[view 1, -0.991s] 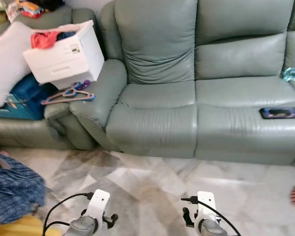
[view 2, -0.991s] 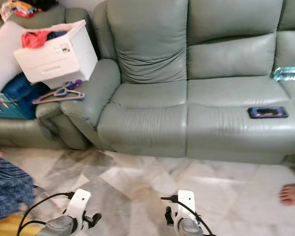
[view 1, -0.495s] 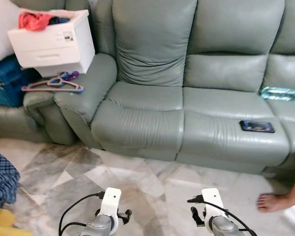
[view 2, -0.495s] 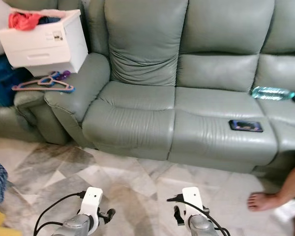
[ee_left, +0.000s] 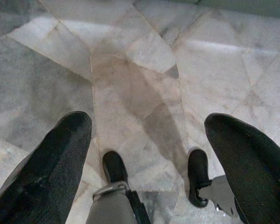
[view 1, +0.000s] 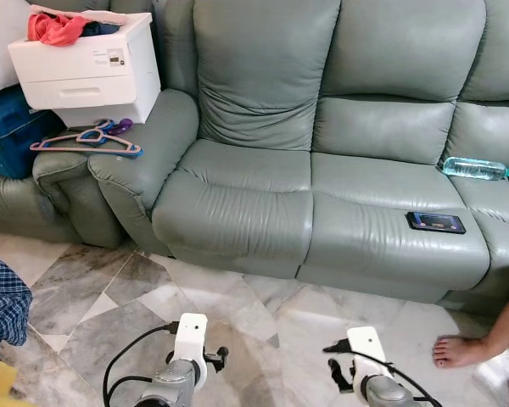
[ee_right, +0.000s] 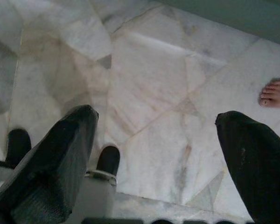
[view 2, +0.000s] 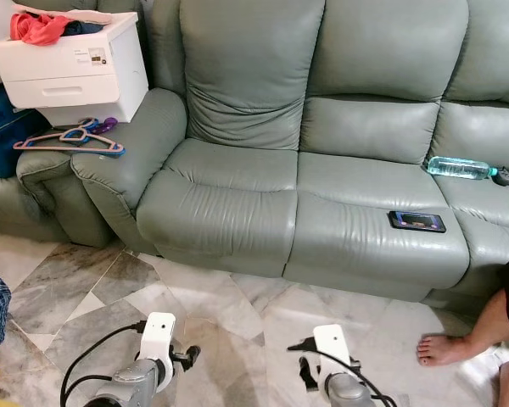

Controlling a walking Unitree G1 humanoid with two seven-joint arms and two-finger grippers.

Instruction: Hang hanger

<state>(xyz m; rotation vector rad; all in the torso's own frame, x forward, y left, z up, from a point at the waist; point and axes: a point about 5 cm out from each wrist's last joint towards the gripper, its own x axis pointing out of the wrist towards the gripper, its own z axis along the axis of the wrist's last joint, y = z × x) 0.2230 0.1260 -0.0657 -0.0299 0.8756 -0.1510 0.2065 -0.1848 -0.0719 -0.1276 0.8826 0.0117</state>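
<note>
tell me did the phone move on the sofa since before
No. The phone lies on the same sofa seat cushion; the camera shifted instead.

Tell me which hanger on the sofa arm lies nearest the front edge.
The blue hanger: it lies closest to the front edge of the sofa arm, with the pink hanger beside it and the purple one behind, by the white box.

Left arm [view 1: 176,380] and right arm [view 1: 369,386] hanging low, left gripper [ee_left: 144,154] jaws spread wide, right gripper [ee_right: 154,154] jaws spread wide, both holding nothing
</note>
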